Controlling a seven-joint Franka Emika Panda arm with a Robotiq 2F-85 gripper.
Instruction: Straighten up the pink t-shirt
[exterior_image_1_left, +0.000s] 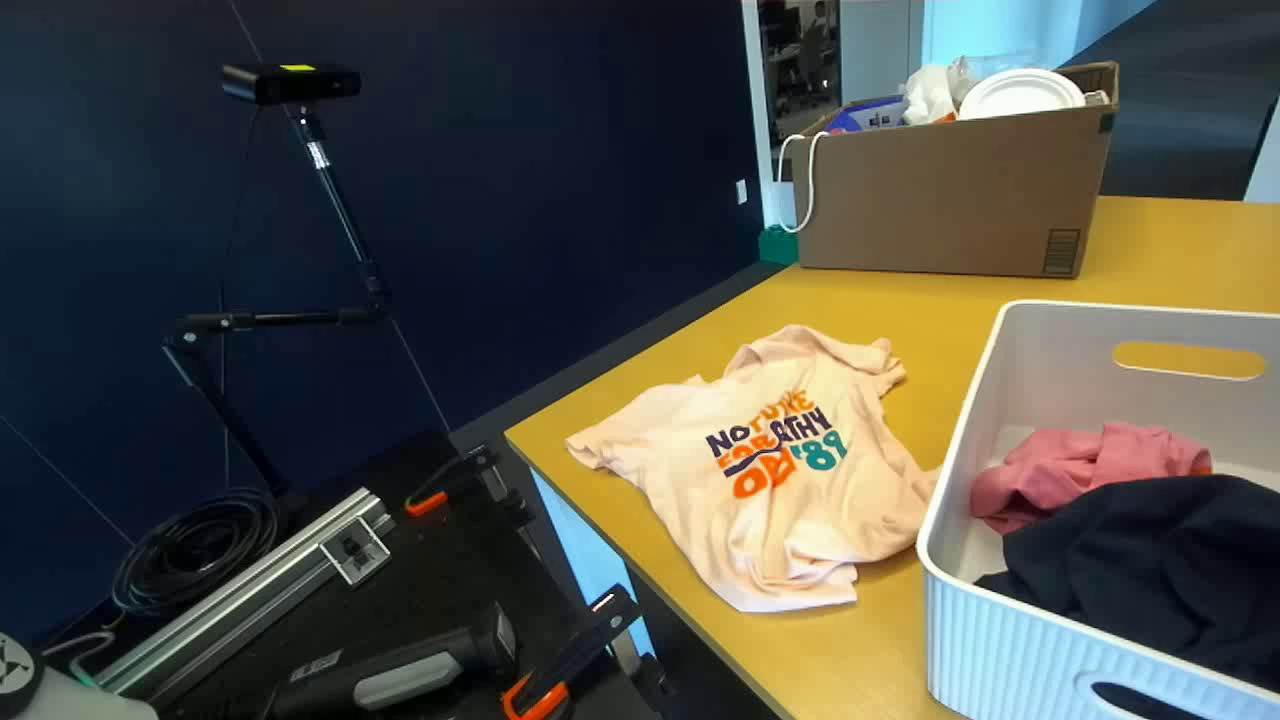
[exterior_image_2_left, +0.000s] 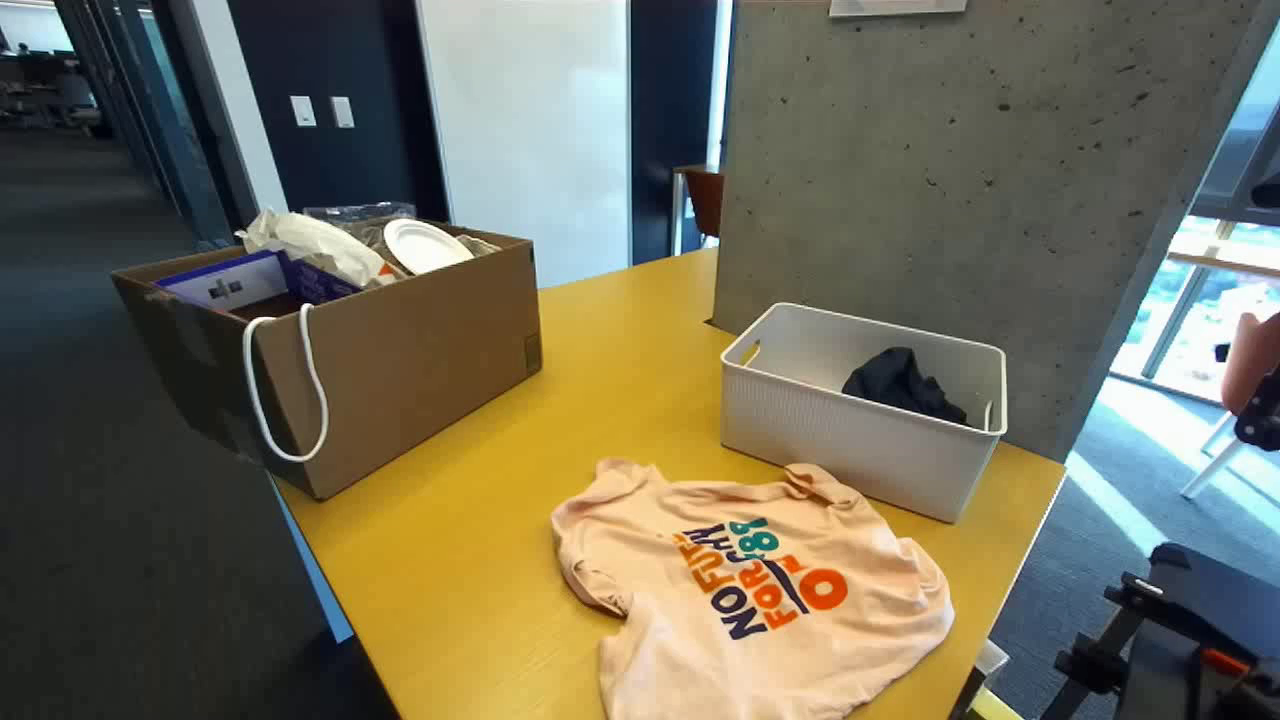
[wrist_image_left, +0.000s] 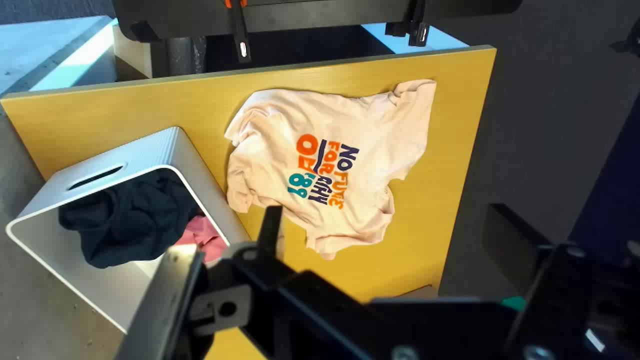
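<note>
Holds slim black fingers (wrist_image_left: 270, 231) wide apart and empty, presumably for pinching a fold; finds pale peach-pink cloth t-shirt (exterior_image_1_left: 765, 475) rumpled, print-side up, on flat yellow worktop (exterior_image_2_left: 480, 560), just beside white ribbed plastic basket (exterior_image_2_left: 840, 430), likely for smoothing.

A yellow table (exterior_image_2_left: 450, 540) carries the pink t-shirt (exterior_image_2_left: 755, 595), bin (exterior_image_2_left: 850, 430) and box (exterior_image_2_left: 420, 370).

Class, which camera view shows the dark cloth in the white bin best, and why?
The wrist view: looking down into the white bin, it shows the most of the dark cloth. Both exterior views show only part of it, over the nearer wall.
</note>
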